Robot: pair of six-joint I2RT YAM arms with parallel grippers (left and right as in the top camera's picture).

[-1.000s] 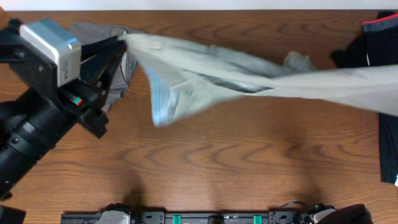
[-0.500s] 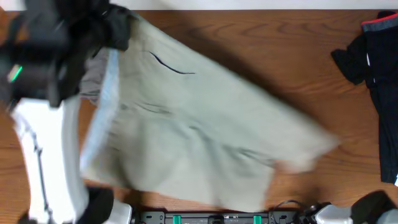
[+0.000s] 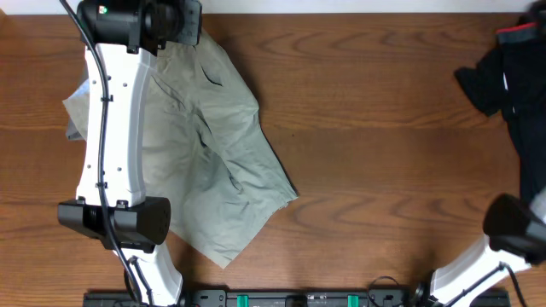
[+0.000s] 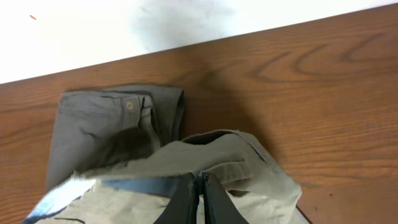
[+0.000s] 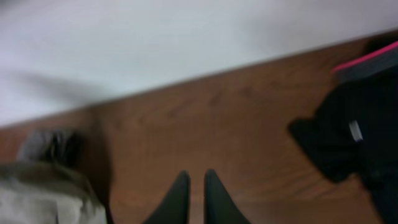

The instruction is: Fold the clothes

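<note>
From overhead, the trousers [image 3: 213, 145] lie crumpled on the left part of the table [image 3: 384, 170], one leg running toward the near edge. My left arm [image 3: 111, 128] crosses them from the near side, and my left gripper [image 3: 189, 21] sits at their far end, close to the table's far edge. The shorts [image 3: 75, 115] peek out from under the trousers' left side. Right of the trousers the wood is bare up to a dark garment [image 3: 512, 72] at the right edge. My right arm [image 3: 512, 234] is near that garment, well apart from the trousers.

In my left wrist view, my fingers [image 4: 189, 199] are pressed together, pinching the trousers [image 4: 236, 149] at the blue-lined waistband. Just beyond the trousers the shorts [image 4: 106, 130] lie folded, button up, near the far edge. Right of the trousers is bare wood.

My right wrist view is blurred. My right gripper [image 5: 196, 183] is barely parted, with nothing between the tips. The trousers [image 5: 37, 199] are far to the left with the shorts [image 5: 50, 146] behind them, and the dark garment [image 5: 354, 124] lies across the bare wood from them.
</note>
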